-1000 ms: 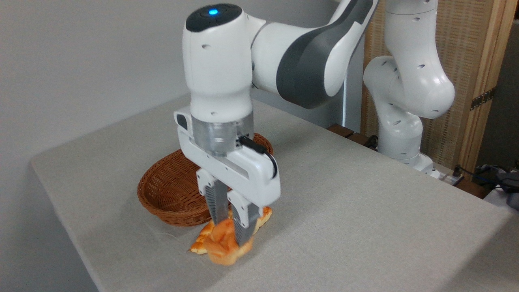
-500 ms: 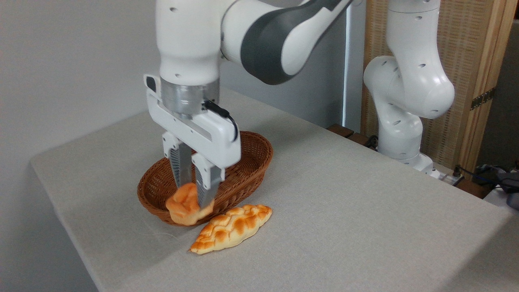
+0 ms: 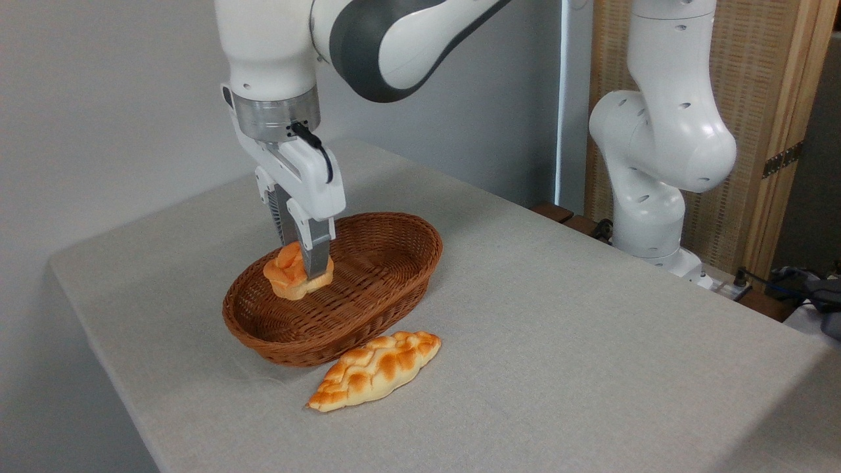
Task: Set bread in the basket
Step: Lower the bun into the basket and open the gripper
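Bread (image 3: 289, 279) lifted from table to above basket (image 3: 394, 226), pincer (image 3: 303, 269) pinching it, arm pointing straight down

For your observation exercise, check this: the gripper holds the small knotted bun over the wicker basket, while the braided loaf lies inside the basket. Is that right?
Not quite. The gripper does hold the bun over the basket, but the camera view shows the braided loaf lying on the table, just outside the basket's near rim.
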Robot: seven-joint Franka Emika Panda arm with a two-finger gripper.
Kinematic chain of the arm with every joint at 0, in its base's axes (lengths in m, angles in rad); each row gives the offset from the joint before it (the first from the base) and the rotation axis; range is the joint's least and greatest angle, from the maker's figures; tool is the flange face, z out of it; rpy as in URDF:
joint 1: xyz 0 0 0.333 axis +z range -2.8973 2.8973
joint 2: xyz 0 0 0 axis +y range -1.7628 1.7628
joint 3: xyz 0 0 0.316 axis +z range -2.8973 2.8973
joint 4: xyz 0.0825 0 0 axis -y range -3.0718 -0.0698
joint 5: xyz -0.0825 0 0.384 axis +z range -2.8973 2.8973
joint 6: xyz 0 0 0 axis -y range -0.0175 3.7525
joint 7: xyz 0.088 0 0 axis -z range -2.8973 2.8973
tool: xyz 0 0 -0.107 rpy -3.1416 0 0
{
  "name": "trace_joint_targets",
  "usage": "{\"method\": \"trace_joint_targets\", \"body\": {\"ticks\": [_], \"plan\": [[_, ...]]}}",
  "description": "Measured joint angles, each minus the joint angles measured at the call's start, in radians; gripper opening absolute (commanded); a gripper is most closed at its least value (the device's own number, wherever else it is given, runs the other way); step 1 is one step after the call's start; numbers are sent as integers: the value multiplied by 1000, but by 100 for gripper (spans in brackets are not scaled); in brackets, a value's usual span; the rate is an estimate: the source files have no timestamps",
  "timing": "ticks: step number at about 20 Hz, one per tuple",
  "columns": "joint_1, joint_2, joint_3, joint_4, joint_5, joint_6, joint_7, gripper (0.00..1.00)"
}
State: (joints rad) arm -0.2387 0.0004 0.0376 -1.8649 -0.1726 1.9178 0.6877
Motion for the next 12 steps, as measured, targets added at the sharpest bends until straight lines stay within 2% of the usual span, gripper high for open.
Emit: {"method": "trace_joint_targets", "body": {"ticks": [7,12], "plan": [[2,7,-16,-1,41,-48,-6,100],[3,9,-16,-1,47,-49,-6,100]]}}
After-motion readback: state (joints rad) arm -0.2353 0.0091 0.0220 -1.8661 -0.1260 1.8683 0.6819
